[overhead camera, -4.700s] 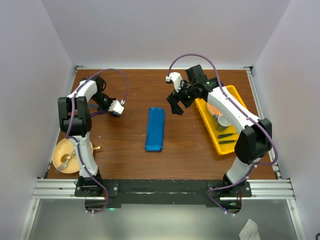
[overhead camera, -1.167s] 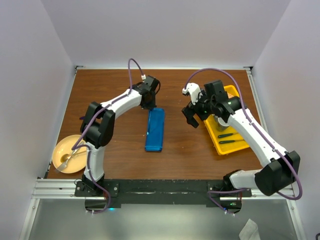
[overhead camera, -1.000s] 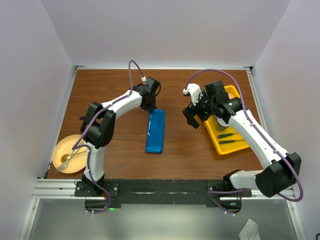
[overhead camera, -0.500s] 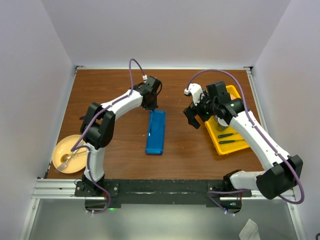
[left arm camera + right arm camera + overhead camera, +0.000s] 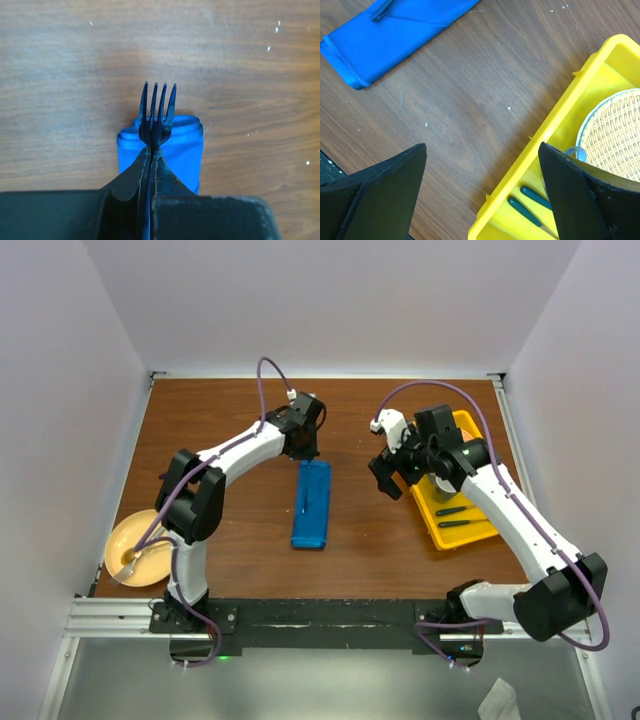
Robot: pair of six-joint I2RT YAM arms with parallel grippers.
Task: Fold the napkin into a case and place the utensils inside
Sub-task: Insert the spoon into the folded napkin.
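Observation:
The napkin lies folded as a narrow blue case (image 5: 312, 505) mid-table, long axis running away from me. My left gripper (image 5: 305, 448) hangs at its far end, shut on a dark blue plastic fork (image 5: 157, 110). In the left wrist view the tines stick out past the closed fingertips (image 5: 151, 150), with the rolled end of the case (image 5: 177, 150) just beneath. A thin handle (image 5: 303, 502) shows along the case's top; whether it sits inside a fold I cannot tell. My right gripper (image 5: 388, 478) hovers open and holds nothing between case (image 5: 395, 30) and tray. Other utensils show on the plate and in the tray.
A yellow tray (image 5: 432, 515) stands at the right, its rim (image 5: 580, 95) below my right gripper (image 5: 482, 146), holding a wicker dish (image 5: 615, 135), a metal cup and two dark green handles (image 5: 527, 202). A yellow plate (image 5: 120, 540) with a gold spoon sits front left.
My left arm swung from the far left over to the case's far end, carrying the fork. In the last second it eased slightly right and the handle came over the case. The right gripper drifted a little.

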